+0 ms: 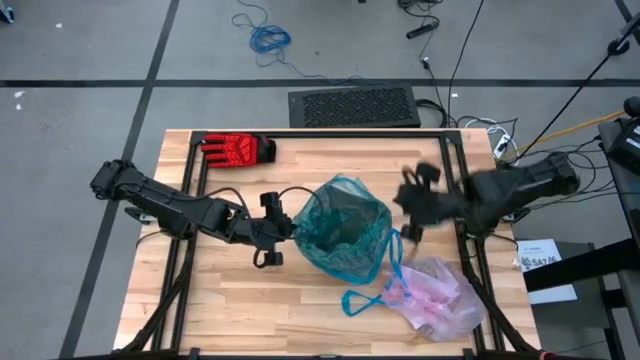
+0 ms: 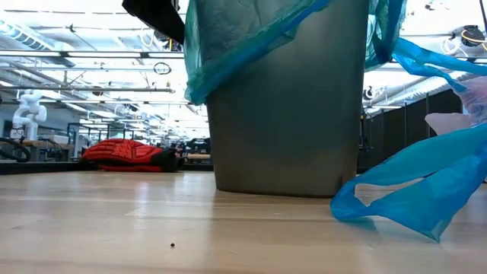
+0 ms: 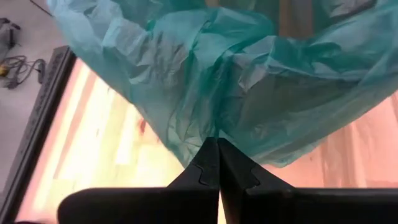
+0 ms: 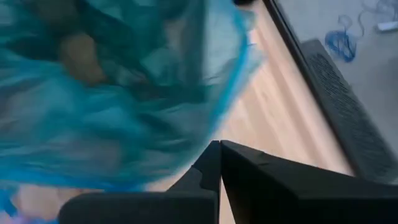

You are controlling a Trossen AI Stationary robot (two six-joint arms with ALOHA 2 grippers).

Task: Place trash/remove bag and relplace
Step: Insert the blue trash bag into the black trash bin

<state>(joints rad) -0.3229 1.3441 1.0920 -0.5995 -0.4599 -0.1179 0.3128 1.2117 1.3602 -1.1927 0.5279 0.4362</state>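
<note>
A grey bin [image 2: 285,114] stands mid-table with a teal-green plastic bag [image 1: 345,225] draped over its rim. The pale pink-white bag [image 1: 440,297] lies crumpled on the table near the near right corner, the teal bag's blue drawstring loops [image 1: 367,299] trailing from the bin onto it. My left gripper [image 1: 284,229] is shut at the teal bag's left rim. My right gripper [image 1: 412,198], blurred, is shut just off the bin's right rim. The trash is out of view. My left gripper pinches a gathered fold of the teal-green bag [image 3: 214,127] at its left rim between the two shut fingertips. It comes in slanting down from the table's left. The plastic spreads away from the fingers over the bin. Whether my right gripper touches the teal bag cannot be told.
A red glove [image 1: 237,149] lies by the far left corner of the table. A black metal frame [image 1: 330,132] runs along the table's edges. Bare wood [image 1: 230,300] shows on the near left.
</note>
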